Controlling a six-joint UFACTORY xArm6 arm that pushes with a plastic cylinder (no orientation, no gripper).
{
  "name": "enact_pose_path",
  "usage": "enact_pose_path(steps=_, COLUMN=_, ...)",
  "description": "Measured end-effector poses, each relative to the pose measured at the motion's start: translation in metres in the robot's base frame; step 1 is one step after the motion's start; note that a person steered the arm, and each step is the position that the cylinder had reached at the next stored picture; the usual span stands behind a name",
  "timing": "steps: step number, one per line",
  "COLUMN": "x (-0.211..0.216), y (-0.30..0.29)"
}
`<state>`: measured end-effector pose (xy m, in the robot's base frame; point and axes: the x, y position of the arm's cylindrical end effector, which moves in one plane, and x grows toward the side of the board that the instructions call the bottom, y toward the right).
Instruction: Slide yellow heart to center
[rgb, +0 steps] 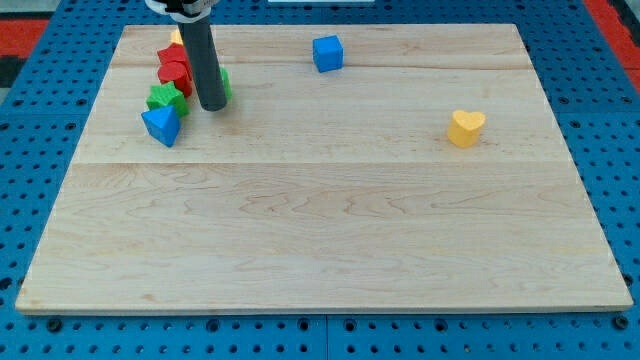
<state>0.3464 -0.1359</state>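
On the pale wooden board (320, 230), smooth with fine grain and two faint plank seams, the glossy yellow heart-shaped block (466, 128) sits alone toward the view's right, well clear of the right edge, with bare wood all around it and open room leftward to the centre. My tip (213, 107), a bare dark rod end grasping nothing, stands at the view's upper left amid a tight cluster: a blue triangular block (161, 125), a green block (165, 99), red blocks (173, 68). A blue cube (327, 53) rests near the top edge.
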Motion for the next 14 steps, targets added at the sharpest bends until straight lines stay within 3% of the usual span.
enact_pose_path(steps=3, x=0.001, y=0.007)
enact_pose_path(steps=5, x=0.030, y=0.125)
enact_pose_path(steps=7, x=-0.013, y=0.237)
enact_pose_path(steps=9, x=0.015, y=0.342)
enact_pose_path(steps=11, x=0.052, y=0.298)
enact_pose_path(steps=14, x=0.096, y=0.326)
